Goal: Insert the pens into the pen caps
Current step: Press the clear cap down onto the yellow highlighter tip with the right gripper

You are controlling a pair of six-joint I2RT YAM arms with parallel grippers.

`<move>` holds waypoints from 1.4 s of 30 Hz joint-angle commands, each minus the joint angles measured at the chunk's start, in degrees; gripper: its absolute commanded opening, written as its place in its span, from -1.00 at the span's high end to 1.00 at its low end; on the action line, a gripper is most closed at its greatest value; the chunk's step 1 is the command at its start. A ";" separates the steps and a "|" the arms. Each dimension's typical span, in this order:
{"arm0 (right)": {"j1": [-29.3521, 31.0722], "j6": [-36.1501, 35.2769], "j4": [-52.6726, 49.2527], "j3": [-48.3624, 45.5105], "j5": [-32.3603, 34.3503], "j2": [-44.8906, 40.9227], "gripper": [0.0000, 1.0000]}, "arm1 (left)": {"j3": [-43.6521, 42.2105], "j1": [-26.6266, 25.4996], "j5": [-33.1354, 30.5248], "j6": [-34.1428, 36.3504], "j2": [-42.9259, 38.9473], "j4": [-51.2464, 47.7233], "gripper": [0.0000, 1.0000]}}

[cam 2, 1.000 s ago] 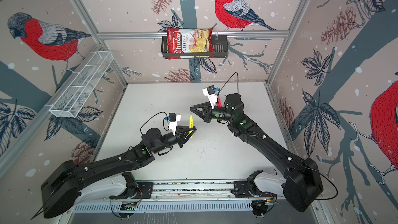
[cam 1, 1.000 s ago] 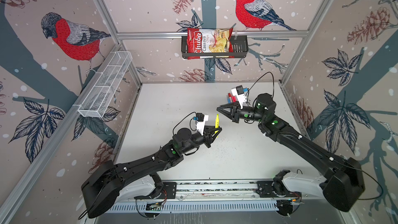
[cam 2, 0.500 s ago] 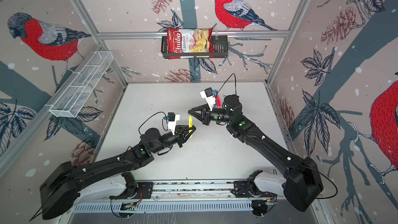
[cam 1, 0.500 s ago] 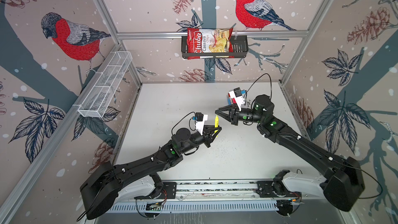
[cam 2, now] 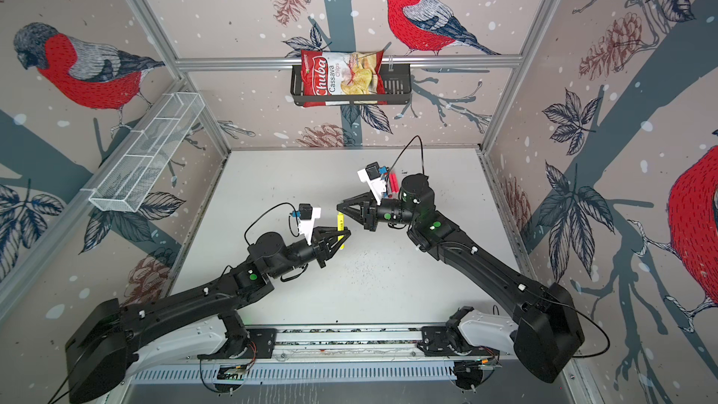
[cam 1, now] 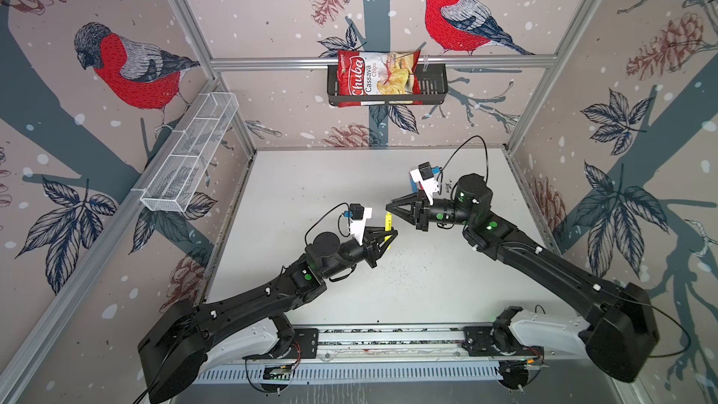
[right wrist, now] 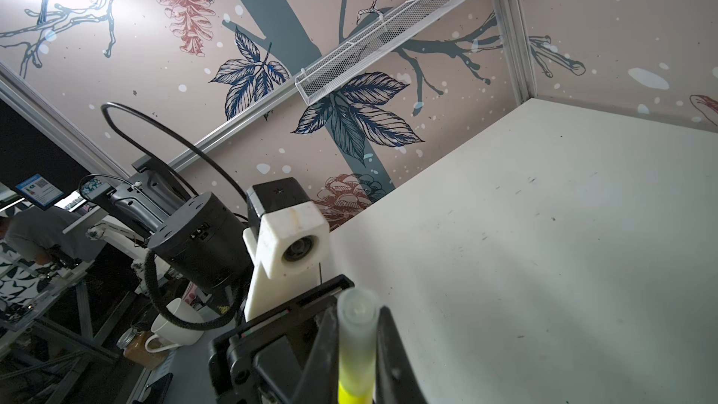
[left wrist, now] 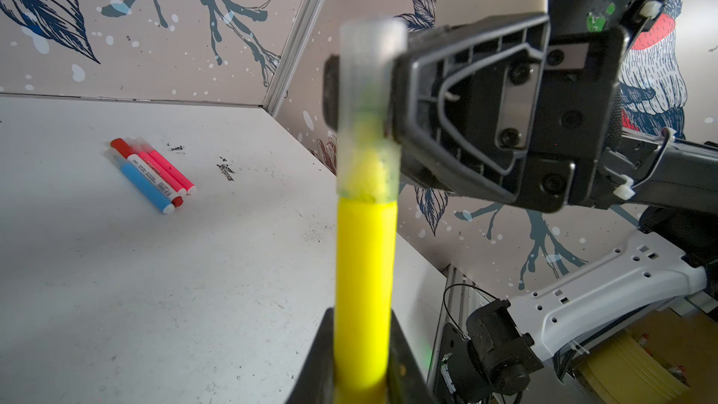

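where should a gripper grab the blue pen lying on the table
Mid-barrel of the blue pen, from above, jaws across its width. It lies flat at the edge of the row, its outer side free, but the white pen lies against the other, so probably nudge it clear first.

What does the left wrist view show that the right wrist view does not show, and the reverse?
Only the left wrist view: four other pens lying side by side on the table, and the outer side of the right end effector. Only the right wrist view: the white mesh basket on the wall, the left arm's wrist camera, and a white mug beyond the table's edge. Both: the yellow pen with the translucent cap on its tip, the right end effector closed on that cap, and the table.
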 commanded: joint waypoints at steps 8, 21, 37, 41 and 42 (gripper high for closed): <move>1.48 0.87 -0.14 -4.93 -0.78 -1.99 1.00 | -0.92 -0.09 -1.87 0.55 -3.02 10.08 0.87; 5.89 4.13 2.07 -9.24 2.83 -1.35 1.00 | -3.32 -0.02 -7.34 0.18 -5.57 13.56 1.00; 9.28 1.22 -4.17 -5.13 7.28 -1.80 1.00 | -3.22 0.07 -8.63 1.61 -5.86 10.20 0.99; 9.20 -1.24 -8.47 -1.46 9.22 -2.26 0.81 | -4.44 0.07 -9.84 2.00 -4.69 7.29 0.98; 9.12 -1.77 -9.23 -0.65 9.61 -2.53 0.63 | -4.90 0.07 -9.84 1.79 -4.62 7.55 0.98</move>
